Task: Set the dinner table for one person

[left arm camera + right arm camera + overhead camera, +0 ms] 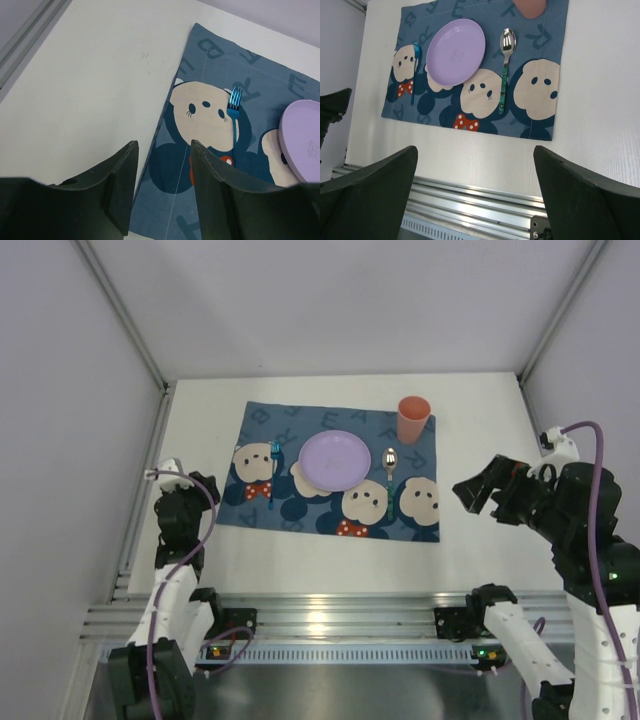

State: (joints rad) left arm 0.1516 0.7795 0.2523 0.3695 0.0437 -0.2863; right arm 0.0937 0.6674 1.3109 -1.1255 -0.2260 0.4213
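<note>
I judge the table (480, 540) rigid, fixed (nothing to grip); flanking the placemat (262, 425), left gripper (162, 146) and right gripper (475, 150) gape empty.

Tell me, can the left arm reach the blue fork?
Probably yes. The left gripper is open and empty, the blue fork lies flat on the placemat just ahead of it, and nothing stands between them.
</note>
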